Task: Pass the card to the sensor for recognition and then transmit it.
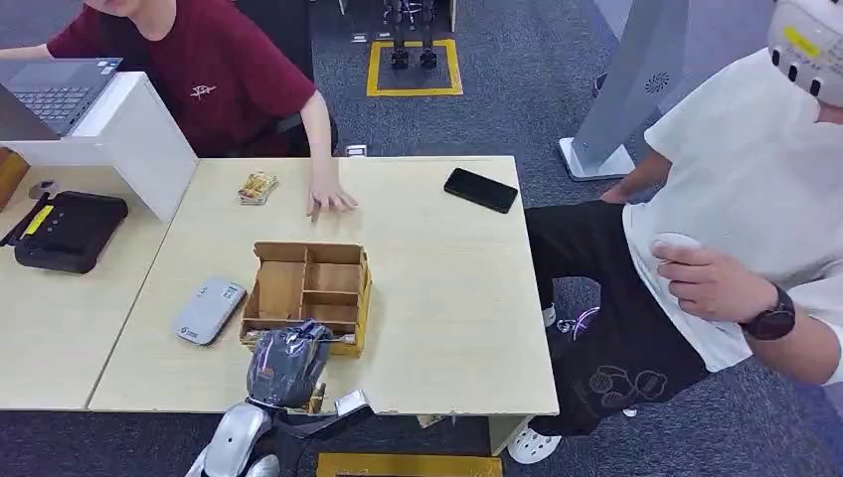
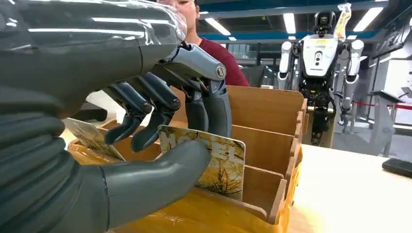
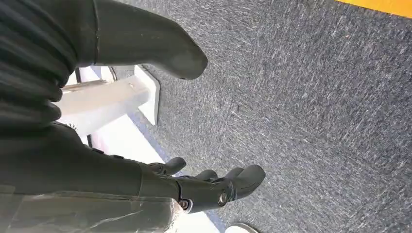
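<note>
My left hand (image 1: 288,363) reaches into the near edge of a wooden divided box (image 1: 310,286) on the pale table. In the left wrist view this left hand (image 2: 145,121) pinches a card (image 2: 221,167) with a yellowish tree picture between thumb and fingers, the card standing upright in the box's (image 2: 265,141) front slot. Another card (image 2: 90,138) leans in the neighbouring slot. A grey-white sensor pad (image 1: 209,310) lies flat just left of the box. My right hand (image 3: 204,187) hangs over grey carpet, fingers apart, with nothing in it.
A person in dark red rests a hand (image 1: 329,200) on the table's far side, near a small card stack (image 1: 256,187). A black phone (image 1: 480,189) lies at the far right. A second person in white (image 1: 736,199) sits right of the table. A black device (image 1: 65,231) sits on the left desk.
</note>
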